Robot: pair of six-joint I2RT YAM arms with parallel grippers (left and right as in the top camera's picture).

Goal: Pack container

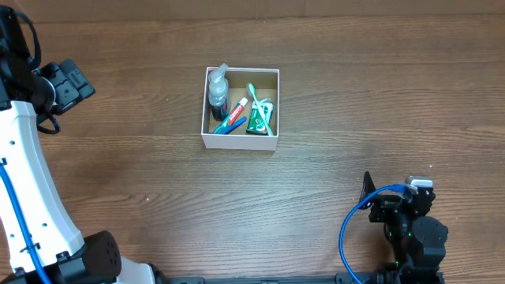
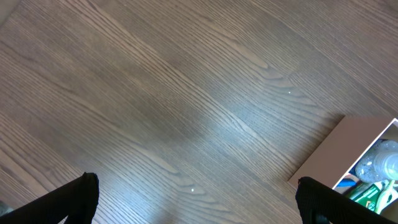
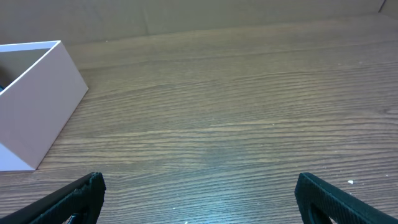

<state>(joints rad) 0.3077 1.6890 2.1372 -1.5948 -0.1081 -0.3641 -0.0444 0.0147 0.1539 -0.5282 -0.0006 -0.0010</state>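
The container [image 1: 238,142], a square white-walled box with a brown inside, stands at the table's middle. In it lie a clear bottle with a dark lower part, a toothpaste tube [image 1: 234,114], a green toothbrush [image 1: 257,101] and a green packet [image 1: 259,120]. My left gripper [image 2: 198,198] is open and empty over bare wood, left of the container, whose corner [image 2: 348,146] shows at the right of the left wrist view. My right gripper [image 3: 199,196] is open and empty near the front right, with the container's white wall [image 3: 37,93] far to its left.
The left arm's white body [image 1: 31,181] runs along the table's left edge. The right arm's gripper with a blue cable [image 1: 351,229] sits at the front right. The wood table [image 1: 355,95] surrounds the box.
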